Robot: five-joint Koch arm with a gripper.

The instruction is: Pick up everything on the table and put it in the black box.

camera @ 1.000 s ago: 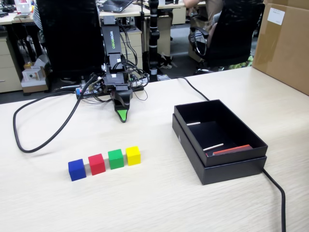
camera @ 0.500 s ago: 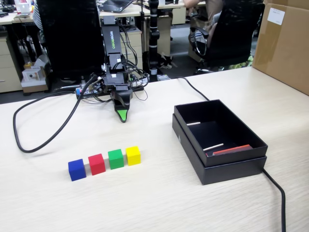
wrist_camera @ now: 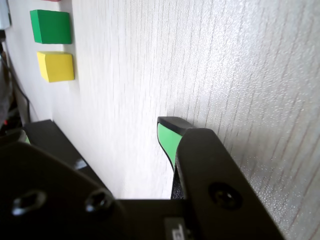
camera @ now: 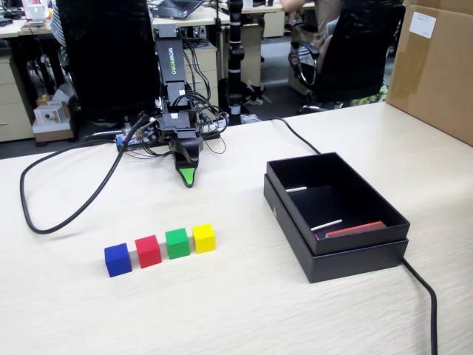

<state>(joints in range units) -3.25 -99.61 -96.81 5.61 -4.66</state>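
Four cubes sit in a row on the pale table in the fixed view: blue (camera: 117,259), red (camera: 148,251), green (camera: 177,242), yellow (camera: 204,237). The wrist view catches the green cube (wrist_camera: 50,26) and the yellow cube (wrist_camera: 55,66) at its top left. The black box (camera: 340,260) stands to the right, nested in its lid, with white sticks (camera: 326,224) and a red strip (camera: 355,229) inside. My gripper (camera: 188,177) points down at the table behind the cubes, well apart from them. Only one green fingertip (wrist_camera: 167,137) shows clearly, with nothing held.
A black cable (camera: 44,214) loops across the table's left side. Another cable (camera: 423,290) runs past the box to the front right edge. A large brown carton (camera: 436,66) stands at the back right. Office chairs and desks lie beyond the table's far edge.
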